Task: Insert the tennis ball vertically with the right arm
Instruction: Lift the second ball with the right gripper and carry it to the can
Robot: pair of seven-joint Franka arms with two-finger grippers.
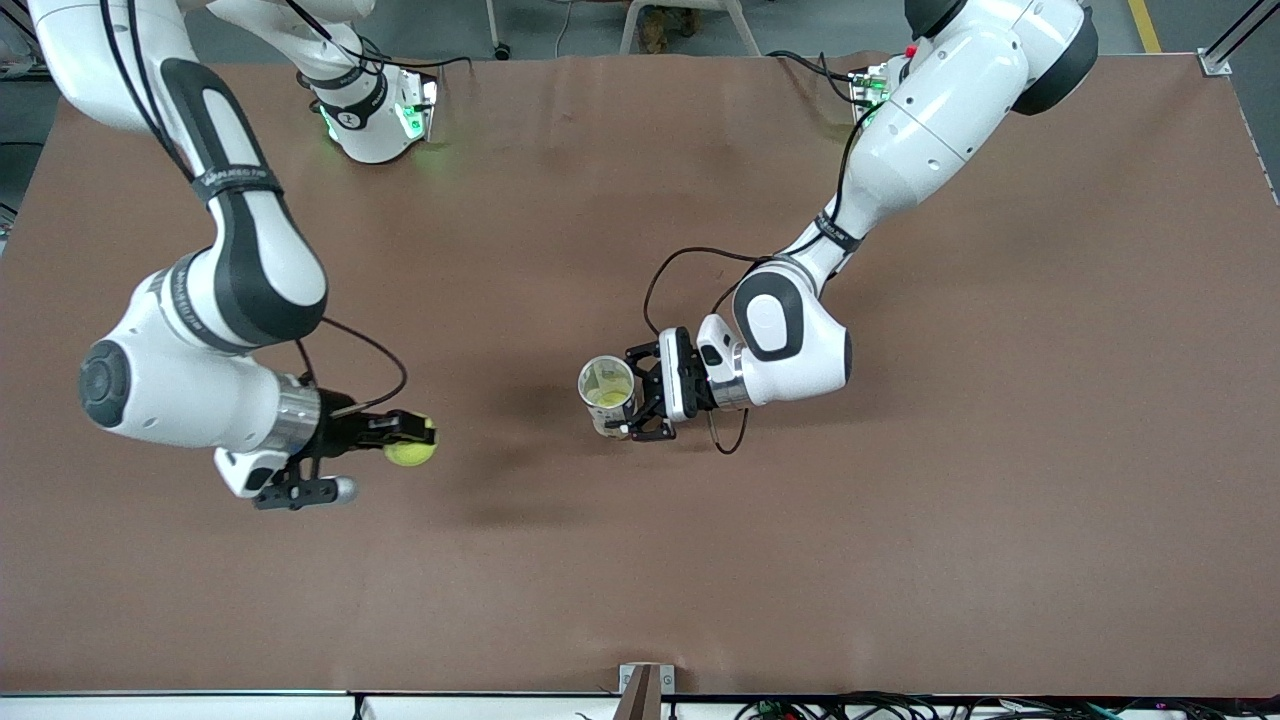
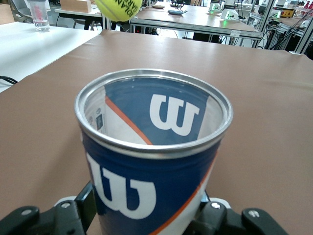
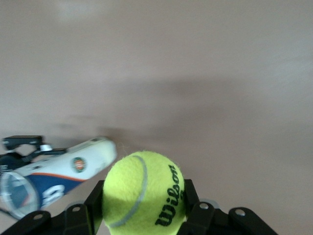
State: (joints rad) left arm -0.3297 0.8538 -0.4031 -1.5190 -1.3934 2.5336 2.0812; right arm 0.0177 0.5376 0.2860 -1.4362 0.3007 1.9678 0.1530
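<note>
Right gripper [image 1: 418, 443], at lower left of the front view, clamps the tennis ball [image 1: 410, 452] over the brown table [image 1: 900, 550]. Left gripper [image 1: 632, 403], mid-frame, grips the upright, open-mouthed can [image 1: 606, 388]. Insertion remains undone; bare tabletop lies between ball and can.

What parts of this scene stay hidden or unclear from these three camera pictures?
- Bottom of the blue and white tennis ball can: cut off by the left wrist view's edge, where the left end effector grips it.
- What lies inside the can: a yellow patch in the front view, too small to name.
- The can in the right wrist view: blurred and partly cut off.
- Back of the yellow-green felt tennis ball: covered by the right end effector holding it.
</note>
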